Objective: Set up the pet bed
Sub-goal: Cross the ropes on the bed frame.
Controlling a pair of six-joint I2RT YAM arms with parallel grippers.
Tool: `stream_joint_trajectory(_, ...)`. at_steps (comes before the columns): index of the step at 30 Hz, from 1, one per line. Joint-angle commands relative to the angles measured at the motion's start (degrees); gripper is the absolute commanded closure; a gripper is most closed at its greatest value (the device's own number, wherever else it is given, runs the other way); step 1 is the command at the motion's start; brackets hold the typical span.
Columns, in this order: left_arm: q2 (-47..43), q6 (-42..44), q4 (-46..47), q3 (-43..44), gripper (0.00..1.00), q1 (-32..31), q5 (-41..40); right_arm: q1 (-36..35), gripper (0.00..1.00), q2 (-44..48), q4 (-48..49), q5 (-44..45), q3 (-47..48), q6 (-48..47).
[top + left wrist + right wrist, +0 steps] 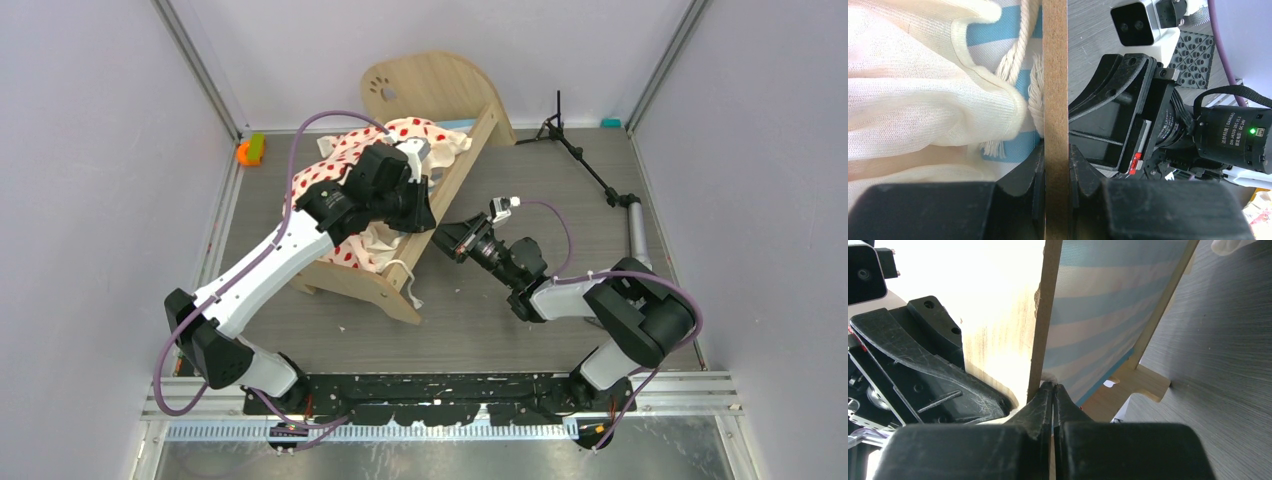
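The pet bed stands tilted at the back of the table, its cream red-dotted bedding bunched inside. My left gripper is shut on the bed's wooden side rail, one finger on each face. In that view cream bedding and white cord lie over the blue-striped mattress. My right gripper sits outside the same rail. Its jaws are shut at the rail's lower edge, beside the striped mattress. A white tuft shows at their tips; whether it is pinched I cannot tell.
A black tripod stand lies at the back right. An orange-and-green toy sits by the left wall and a small teal item in the back right corner. A dark studded mat lies beyond the right arm. Walls enclose three sides.
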State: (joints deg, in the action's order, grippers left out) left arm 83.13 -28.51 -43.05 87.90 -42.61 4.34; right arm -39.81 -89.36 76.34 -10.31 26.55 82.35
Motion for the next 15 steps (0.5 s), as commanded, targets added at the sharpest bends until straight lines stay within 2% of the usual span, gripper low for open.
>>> stream_joint_trajectory(1,-4.98,0.64,11.21,1.57,1.00,0.51,-0.20,-0.35,0.99,-0.07,5.32,0.70,1.57,-0.50)
stream_joint_trajectory(7,-5.06,0.84,10.98,1.74,1.00,0.84,-0.22,-0.33,1.00,-0.48,4.82,2.55,-1.41,0.54)
stream_joint_trajectory(15,-5.17,0.84,11.12,1.67,1.00,0.95,-0.11,-0.43,1.00,0.94,-3.37,5.21,-4.88,0.42)
